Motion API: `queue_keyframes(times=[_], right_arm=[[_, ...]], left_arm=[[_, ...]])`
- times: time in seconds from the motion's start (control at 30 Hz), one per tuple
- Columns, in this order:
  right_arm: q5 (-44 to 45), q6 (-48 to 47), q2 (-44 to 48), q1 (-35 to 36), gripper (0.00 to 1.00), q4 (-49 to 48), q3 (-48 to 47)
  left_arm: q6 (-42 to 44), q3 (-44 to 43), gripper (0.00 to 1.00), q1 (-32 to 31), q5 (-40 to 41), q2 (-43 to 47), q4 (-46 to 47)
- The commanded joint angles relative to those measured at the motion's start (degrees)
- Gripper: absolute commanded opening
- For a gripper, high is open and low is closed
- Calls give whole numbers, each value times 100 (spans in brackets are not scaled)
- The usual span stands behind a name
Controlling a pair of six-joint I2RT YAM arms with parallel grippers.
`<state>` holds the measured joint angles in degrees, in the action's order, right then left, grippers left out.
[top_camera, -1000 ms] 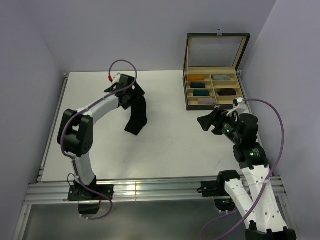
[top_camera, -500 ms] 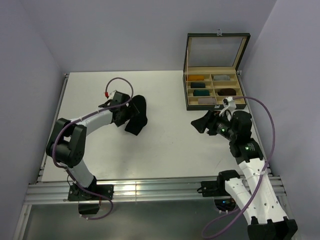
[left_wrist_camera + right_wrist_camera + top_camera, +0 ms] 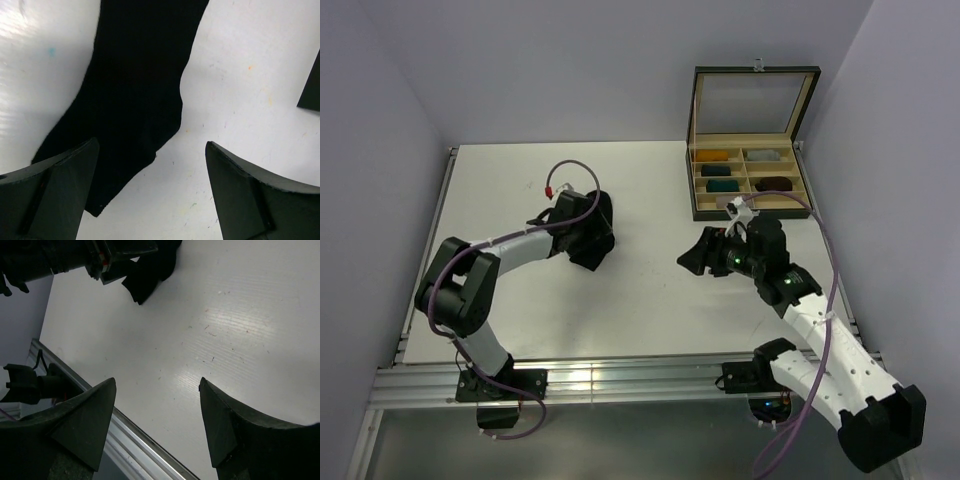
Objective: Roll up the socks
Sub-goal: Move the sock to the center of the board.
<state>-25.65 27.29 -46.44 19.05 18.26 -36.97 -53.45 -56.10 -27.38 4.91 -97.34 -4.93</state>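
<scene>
Table point(image 3: 650, 300): white, carried everything. Compartment box point(image 3: 750, 105): stood at far right, lid up, rolled bundles point(image 3: 721, 185) in its cells. Socks point(image 3: 588, 258): dark, flat on table left of centre, under left gripper; two not told apart. Left gripper point(image 3: 150, 145): low over socks point(image 3: 135, 90), fingers spread wide, pinching nothing. Right gripper point(image 3: 157, 382): above bare table, well apart from socks point(image 3: 150, 275), fingers spread, nothing between.

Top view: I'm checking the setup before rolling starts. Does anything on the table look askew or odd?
The dark sock lies bent rather than straight, under the open left hand. Whether a second one lies with it I cannot tell. Nothing else stands out.
</scene>
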Motion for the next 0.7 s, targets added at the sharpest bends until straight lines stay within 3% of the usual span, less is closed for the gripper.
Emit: queue_keyframes(times=[0.0,0.47,0.57,0.67], right_arm=[[358,75,-190,257,74,-455,-20],[1114,-206,-876,1443,71,-850,-178],[1246,-460,-1069,1689,70,-851,-371],[1500,-812,-1323,2014,70,-850,-652]], left_arm=[[-130,247,93,-189,-157,48,299],[-746,1496,93,-989,-596,812,353],[-667,1277,93,-998,-737,1146,-200],[-509,873,95,-963,-326,1629,-982]])
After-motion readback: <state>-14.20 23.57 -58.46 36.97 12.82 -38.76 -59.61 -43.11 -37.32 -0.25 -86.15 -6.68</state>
